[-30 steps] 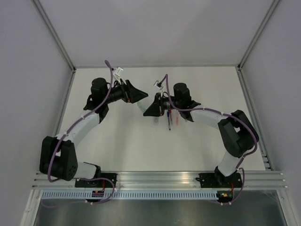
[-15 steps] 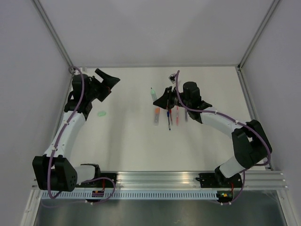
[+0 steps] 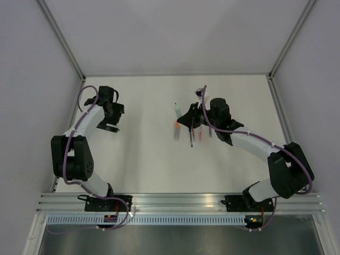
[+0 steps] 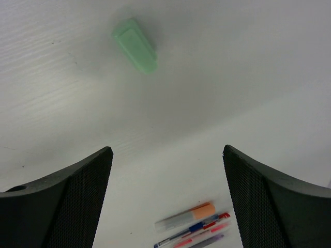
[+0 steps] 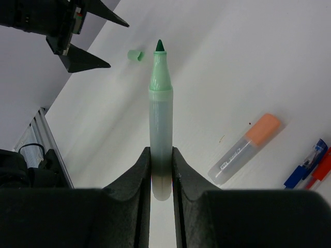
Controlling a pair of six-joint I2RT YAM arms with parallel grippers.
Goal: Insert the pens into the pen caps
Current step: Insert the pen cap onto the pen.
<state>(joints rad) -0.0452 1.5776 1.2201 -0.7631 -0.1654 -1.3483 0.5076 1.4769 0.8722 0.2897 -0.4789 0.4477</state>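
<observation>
My right gripper [image 5: 161,155] is shut on a pale green pen [image 5: 160,113]. The pen is uncapped and its dark green tip points toward the back of the table. From the top view this pen [image 3: 176,109] sticks out of the right gripper [image 3: 186,118] near the table's middle. A mint green pen cap [image 4: 134,45] lies alone on the table, ahead of my open left gripper [image 4: 166,150] and apart from its fingers. The same pen cap [image 5: 135,54] shows beside the left gripper [image 5: 77,36] in the right wrist view. From above, the left gripper [image 3: 113,119] hides the cap.
An orange-capped grey marker [image 3: 177,130] lies below the held pen. Beside it lie a blue pen [image 3: 191,136] and red pens [image 3: 200,133]. The same marker [image 4: 186,217] shows in the left wrist view. White walls and metal posts [image 3: 64,42] bound the table.
The left gripper has swung away from the middle to the far left, over the mint cap, and its arm has folded back. The right gripper, holding the green pen throughout, has shifted slightly right.
</observation>
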